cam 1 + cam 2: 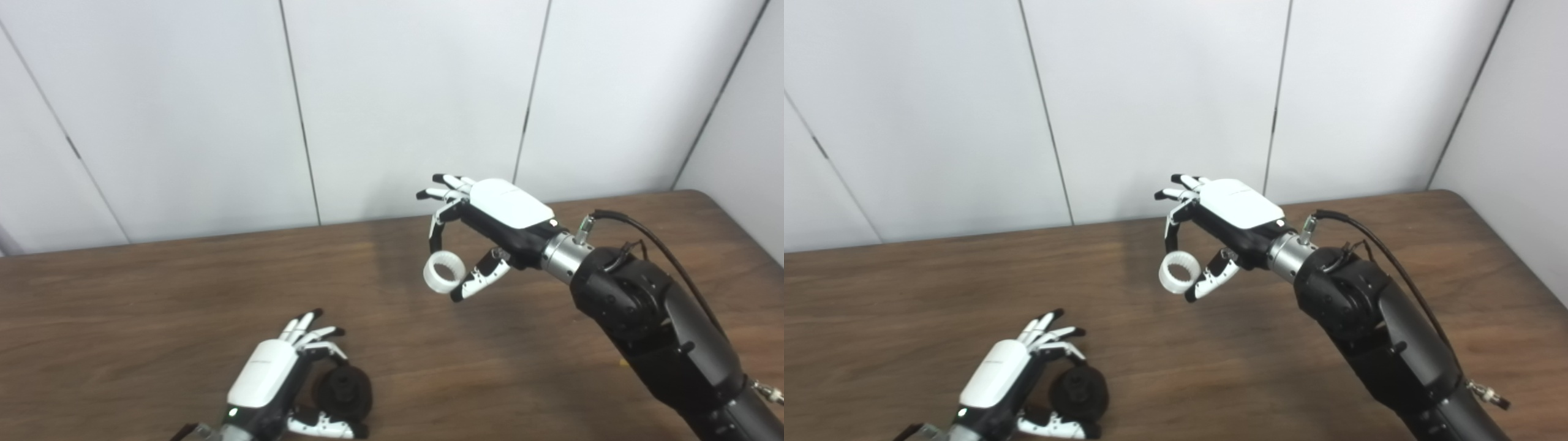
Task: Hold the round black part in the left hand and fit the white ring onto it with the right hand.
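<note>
— Low at the left eye view's bottom edge, what's the left hand (278, 383) doing?
— Grasping the black part (343, 392) between fingers and thumb, just above the table (122, 318).
— And the right hand (490, 233)?
— Raised over the table, pinching the ring (442, 272) between a fingertip and thumb, well apart from the part.
— Does the right eye view agree?
— Yes: ring held up at centre, part gripped low left.

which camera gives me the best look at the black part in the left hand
The left eye view: the black part sits nearer the middle there, with its hub and rim clear of the left hand. The right eye view shows the same part about as large but further left, fingers again wrapped around it.
</note>
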`<state>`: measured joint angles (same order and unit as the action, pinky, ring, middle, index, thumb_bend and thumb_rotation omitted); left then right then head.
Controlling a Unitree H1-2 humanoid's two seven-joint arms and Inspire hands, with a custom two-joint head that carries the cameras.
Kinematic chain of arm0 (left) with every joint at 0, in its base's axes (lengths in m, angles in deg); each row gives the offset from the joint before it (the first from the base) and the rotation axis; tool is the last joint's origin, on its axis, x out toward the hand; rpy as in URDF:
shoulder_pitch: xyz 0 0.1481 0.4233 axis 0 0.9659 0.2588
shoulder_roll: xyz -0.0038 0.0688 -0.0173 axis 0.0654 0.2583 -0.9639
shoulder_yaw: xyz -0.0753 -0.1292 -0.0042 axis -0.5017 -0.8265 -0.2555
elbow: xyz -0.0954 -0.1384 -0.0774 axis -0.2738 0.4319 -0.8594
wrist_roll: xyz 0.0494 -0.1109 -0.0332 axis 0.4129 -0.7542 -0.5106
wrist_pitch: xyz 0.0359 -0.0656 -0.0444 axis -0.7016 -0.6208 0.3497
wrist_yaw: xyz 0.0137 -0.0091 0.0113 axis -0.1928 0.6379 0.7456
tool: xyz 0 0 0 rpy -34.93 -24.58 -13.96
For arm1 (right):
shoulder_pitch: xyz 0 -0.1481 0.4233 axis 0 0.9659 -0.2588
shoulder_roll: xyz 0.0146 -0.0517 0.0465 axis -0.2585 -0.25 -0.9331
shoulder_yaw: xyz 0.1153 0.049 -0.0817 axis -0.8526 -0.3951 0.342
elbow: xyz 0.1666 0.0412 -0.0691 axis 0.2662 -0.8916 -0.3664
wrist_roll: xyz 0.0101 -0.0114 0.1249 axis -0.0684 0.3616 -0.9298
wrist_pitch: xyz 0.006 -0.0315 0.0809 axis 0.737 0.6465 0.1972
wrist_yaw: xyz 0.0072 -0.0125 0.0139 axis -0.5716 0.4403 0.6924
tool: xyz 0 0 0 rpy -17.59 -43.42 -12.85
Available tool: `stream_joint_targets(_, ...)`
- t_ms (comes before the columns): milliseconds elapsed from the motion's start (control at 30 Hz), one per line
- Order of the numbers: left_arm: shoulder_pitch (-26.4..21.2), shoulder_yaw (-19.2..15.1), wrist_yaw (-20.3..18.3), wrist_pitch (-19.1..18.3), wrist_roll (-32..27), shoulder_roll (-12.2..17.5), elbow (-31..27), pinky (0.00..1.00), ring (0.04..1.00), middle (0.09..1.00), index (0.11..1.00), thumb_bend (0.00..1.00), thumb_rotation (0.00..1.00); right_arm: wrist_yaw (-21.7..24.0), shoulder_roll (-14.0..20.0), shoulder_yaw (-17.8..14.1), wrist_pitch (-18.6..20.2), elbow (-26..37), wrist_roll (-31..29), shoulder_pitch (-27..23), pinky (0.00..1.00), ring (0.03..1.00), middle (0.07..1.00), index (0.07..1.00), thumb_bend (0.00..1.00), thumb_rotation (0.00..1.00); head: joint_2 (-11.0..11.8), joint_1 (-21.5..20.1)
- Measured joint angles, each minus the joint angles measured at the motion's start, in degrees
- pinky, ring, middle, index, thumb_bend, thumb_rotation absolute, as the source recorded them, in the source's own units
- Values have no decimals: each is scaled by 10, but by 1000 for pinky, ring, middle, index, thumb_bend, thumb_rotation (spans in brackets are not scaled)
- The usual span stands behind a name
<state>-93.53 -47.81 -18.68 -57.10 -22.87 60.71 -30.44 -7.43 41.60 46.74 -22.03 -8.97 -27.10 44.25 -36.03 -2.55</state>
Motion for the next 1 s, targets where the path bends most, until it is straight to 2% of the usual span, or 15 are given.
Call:
stream_joint_targets(400,-40,20,23,-13,18,-10,46,1000,997,848,480,521,47,41,-38,24,-18,6,-9,-9,1000,1000,915,477,519,128,-11,28)
stream_joint_targets(700,-47,34,36,-24,34,-12,48,1000,1000,848,480,521,47,71,-51,42,-23,15,-15,-18,993,1000,917,477,519,130,-26,33)
stream_joint_targets(1000,-52,44,46,-37,44,-19,48,1000,1000,859,479,521,47,85,-59,49,-28,33,-25,5,1000,1000,907,476,517,126,-42,39)
